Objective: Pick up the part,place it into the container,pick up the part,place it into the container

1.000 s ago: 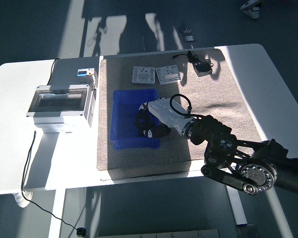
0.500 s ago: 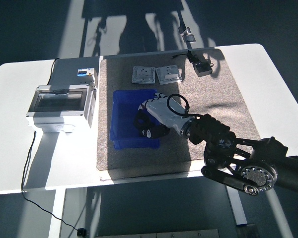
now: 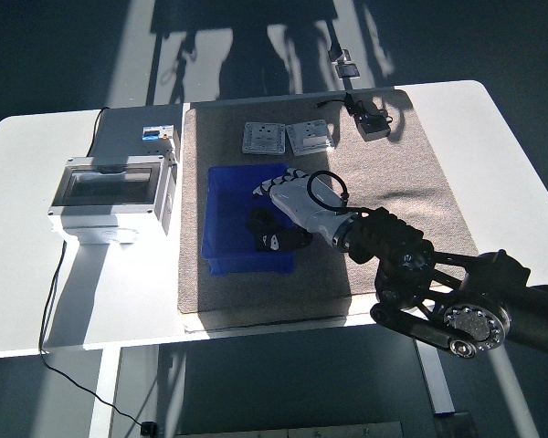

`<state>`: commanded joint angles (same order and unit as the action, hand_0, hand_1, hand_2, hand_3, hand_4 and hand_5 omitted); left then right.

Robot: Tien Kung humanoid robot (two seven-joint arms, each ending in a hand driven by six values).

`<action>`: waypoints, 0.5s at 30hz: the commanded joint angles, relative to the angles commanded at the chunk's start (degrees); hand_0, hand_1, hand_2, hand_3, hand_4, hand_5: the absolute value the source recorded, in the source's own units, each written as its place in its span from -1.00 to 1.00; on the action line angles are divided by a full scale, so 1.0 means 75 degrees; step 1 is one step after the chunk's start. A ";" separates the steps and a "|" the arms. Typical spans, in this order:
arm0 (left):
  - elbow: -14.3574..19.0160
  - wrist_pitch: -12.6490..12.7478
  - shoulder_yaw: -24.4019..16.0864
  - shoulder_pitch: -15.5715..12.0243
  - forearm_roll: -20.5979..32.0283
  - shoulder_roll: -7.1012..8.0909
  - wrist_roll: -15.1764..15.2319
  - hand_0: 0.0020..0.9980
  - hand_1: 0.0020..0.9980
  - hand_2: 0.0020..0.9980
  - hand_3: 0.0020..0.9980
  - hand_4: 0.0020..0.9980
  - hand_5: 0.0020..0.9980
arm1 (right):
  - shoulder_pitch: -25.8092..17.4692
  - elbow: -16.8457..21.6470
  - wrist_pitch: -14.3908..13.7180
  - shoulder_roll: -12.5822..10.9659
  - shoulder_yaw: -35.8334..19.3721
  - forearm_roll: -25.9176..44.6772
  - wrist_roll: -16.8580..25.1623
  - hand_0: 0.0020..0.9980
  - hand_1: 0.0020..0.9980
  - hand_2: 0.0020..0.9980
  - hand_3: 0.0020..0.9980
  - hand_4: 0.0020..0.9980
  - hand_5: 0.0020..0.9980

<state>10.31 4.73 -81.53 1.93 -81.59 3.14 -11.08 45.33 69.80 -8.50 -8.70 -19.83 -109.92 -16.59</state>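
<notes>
The right hand (image 3: 288,196) is reaching in from the lower right of the frame and hovering over the blue bin (image 3: 233,214) near the middle of the picture, its white fingers (image 3: 272,187) spread loosely and holding nothing. A black part (image 3: 272,235) is lying inside the bin, toward its lower right corner, just below the hand. The bin is sitting on a grey mat (image 3: 420,196) that is covering the middle of the white table (image 3: 511,164). Above the bin, two pale square plates (image 3: 263,138) are lying side by side on the mat, and a small dark adapter with a cable (image 3: 373,123) is resting near the mat's upper right corner. A grey box with a clear lid (image 3: 114,193) is standing on the table at the left, just beside the mat.
</notes>
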 joint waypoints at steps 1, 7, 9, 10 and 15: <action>0.0000 -0.0001 0.0005 -0.0001 0.0004 0.0000 -0.0001 0.39 0.25 0.23 0.32 0.32 0.27 | 0.0000 -0.0001 -0.0009 -0.0001 -0.0007 -0.0027 -0.0015 1.00 0.98 0.91 0.83 0.44 -0.12; 0.0000 -0.0009 0.0023 -0.0008 0.0021 -0.0004 -0.0012 0.39 0.25 0.23 0.32 0.32 0.27 | -0.0007 -0.0009 -0.0237 -0.0009 -0.0078 -0.0177 -0.0057 1.00 1.00 1.00 0.91 0.55 -0.06; 0.0000 -0.0008 0.0025 -0.0014 0.0026 -0.0004 -0.0017 0.39 0.25 0.23 0.32 0.32 0.27 | -0.0032 0.0001 -0.0510 -0.0029 -0.0213 -0.0208 -0.0026 1.00 1.00 1.00 0.91 0.55 -0.06; 0.0000 -0.0007 0.0027 -0.0015 0.0030 -0.0005 -0.0019 0.39 0.25 0.23 0.32 0.32 0.27 | -0.0047 0.0013 -0.0650 -0.0044 -0.0295 -0.0209 -0.0013 1.00 1.00 1.00 0.91 0.55 -0.06; 0.0000 -0.0003 0.0025 0.0001 0.0005 -0.0014 -0.0019 0.39 0.26 0.24 0.32 0.32 0.27 | -0.0447 0.0276 -0.1453 -0.0346 -0.1106 0.0351 0.0297 1.00 1.00 1.00 0.96 0.74 0.01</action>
<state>10.31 4.71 -81.35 1.94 -81.56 3.03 -11.23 41.98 71.87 -19.39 -11.29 -28.13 -107.29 -14.37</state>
